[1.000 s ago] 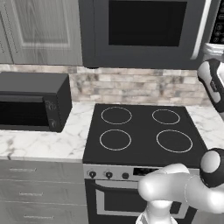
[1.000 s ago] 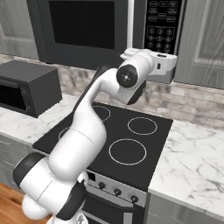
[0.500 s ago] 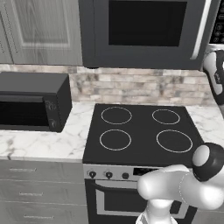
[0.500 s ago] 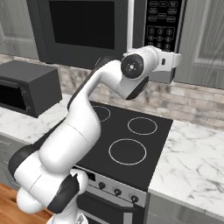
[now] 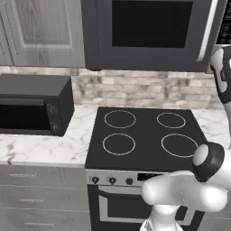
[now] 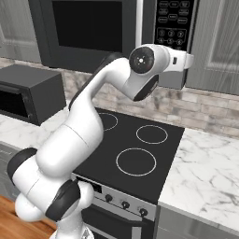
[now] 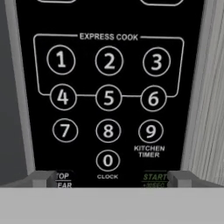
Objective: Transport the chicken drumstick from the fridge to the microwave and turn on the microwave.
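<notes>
While the claw (image 7: 112,180) stands wide apart, its two tips at the bottom of the hand view frame the microwave's button panel (image 7: 108,96) close ahead (digits one to nine, zero, a green start key at lower right). Seen from the right base view, the arm reaches up to that panel (image 6: 173,23) at top centre, beside the microwave (image 6: 88,32) door, above the stove (image 6: 135,149).

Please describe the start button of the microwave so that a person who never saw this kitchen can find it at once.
Find the microwave, the wide dark unit built in above the black stove. Its black button panel is at the right end, with round number keys under "EXPRESS COOK". The start button sits bottom right, below key 9; it alone has green lettering, all others white.
</notes>
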### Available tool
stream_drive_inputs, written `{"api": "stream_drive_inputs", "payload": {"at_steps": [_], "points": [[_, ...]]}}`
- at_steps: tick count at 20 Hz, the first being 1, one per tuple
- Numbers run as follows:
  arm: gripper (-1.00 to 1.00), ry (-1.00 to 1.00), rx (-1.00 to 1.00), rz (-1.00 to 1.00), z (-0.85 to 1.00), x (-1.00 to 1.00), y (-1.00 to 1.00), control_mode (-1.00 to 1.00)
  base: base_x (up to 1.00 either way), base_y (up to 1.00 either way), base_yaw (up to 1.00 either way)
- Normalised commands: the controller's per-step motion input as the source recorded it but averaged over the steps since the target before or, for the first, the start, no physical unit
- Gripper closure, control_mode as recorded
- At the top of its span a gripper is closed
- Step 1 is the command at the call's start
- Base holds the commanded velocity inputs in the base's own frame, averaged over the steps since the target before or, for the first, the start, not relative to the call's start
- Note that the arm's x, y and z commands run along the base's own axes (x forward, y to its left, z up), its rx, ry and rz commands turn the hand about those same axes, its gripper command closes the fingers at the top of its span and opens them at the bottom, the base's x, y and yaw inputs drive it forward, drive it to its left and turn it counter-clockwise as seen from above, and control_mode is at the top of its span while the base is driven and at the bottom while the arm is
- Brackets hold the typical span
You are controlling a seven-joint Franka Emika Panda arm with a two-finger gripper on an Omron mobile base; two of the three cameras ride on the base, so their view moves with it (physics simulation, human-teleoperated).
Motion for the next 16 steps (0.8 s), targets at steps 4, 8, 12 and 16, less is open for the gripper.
{"api": "stream_drive_inputs", "payload": {"at_steps": [4, 8, 12, 16], "points": [[-1.0, 0.0, 0.0, 0.0, 0.0, 0.0, 0.0, -1.0, 0.0, 0.0, 0.0], [-1.0, 0.0, 0.0, 0.0, -0.01, 0.0, -0.01, -1.0, 0.0, 0.0, 0.0], [-1.0, 0.0, 0.0, 0.0, -0.09, 0.0, -0.14, -1.0, 0.0, 0.0, 0.0], [-1.0, -0.02, 0.0, 0.0, -0.07, 0.0, -0.36, -1.0, 0.0, 0.0, 0.0]]}}
